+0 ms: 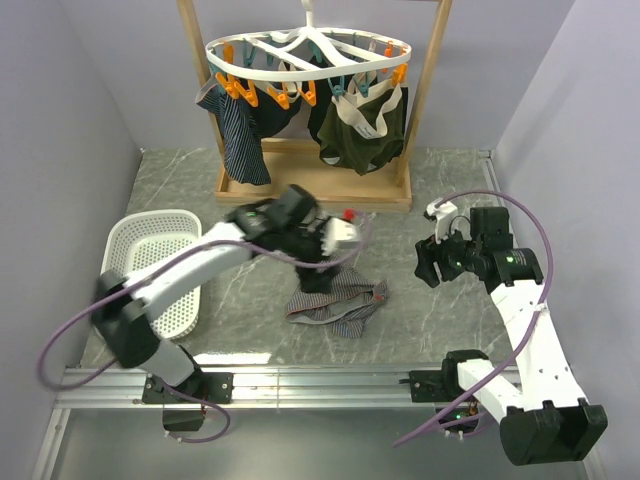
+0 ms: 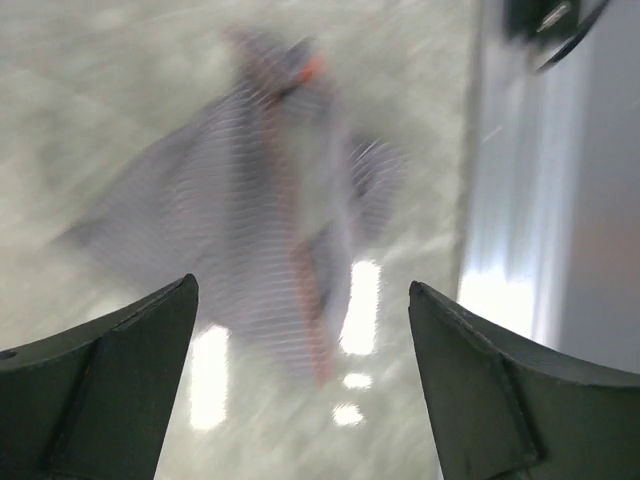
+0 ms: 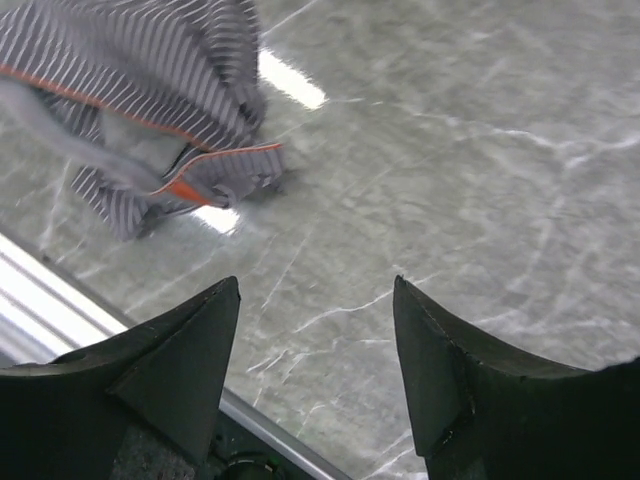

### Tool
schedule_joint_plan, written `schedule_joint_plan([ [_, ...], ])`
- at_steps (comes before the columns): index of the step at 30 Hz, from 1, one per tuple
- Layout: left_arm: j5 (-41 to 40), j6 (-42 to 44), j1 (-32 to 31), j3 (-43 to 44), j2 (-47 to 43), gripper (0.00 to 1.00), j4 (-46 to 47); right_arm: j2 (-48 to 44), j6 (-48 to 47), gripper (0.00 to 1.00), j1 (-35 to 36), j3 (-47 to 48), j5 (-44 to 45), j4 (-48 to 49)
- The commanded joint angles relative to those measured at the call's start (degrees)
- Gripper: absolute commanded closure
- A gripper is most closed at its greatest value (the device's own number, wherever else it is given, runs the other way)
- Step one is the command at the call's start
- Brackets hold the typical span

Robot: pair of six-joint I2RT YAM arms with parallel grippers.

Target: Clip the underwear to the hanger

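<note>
Lying crumpled, underwear [image 1: 337, 303], bare marble [image 1: 410, 310] between it and right fingers [image 3: 170, 370]

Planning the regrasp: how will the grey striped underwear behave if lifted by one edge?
Probably floppy: the underwear lies crumpled in folds on the table, so it should drape from one pinch. Thin fabric, likely light. A push would probably bunch it, not slide it whole.

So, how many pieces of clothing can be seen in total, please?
3. The grey striped underwear lies on the table; a navy striped garment and an olive pair hang from the hanger. Dark cloth between them may be another.
</note>
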Motion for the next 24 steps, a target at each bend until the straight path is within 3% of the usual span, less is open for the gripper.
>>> schedule_joint_plan([
  [1,-3.00,18.35,2.72,-6.66,-11.10,0.10,-4.96,0.88,-4.86,0.30,0.77,-0.63,-5.66,-2.31],
  [4,-4.85,34.68,2.72,-18.08,-19.09,0.10,-3.48,3.95,-4.25,0.31,2.35,-1.43,-2.86,-0.91],
  [8,-8.26,47.62,2.28,-32.92,-24.91,0.11,0.82,8.26,-3.64,0.32,3.14,-0.90,0.40,-1.43],
  [11,-10.03,53.43,2.28,-37.86,-24.83,0.12,5.92,10.29,-3.11,0.32,3.32,-0.20,0.84,-2.13],
  [19,-13.38,61.27,1.93,-45.53,-20.61,0.14,19.73,13.28,-2.23,0.31,3.76,0.42,2.78,-2.40],
  [24,-12.59,59.18,1.06,-46.15,-16.75,0.17,25.25,13.72,-1.44,0.30,3.76,0.51,2.43,-1.78],
])
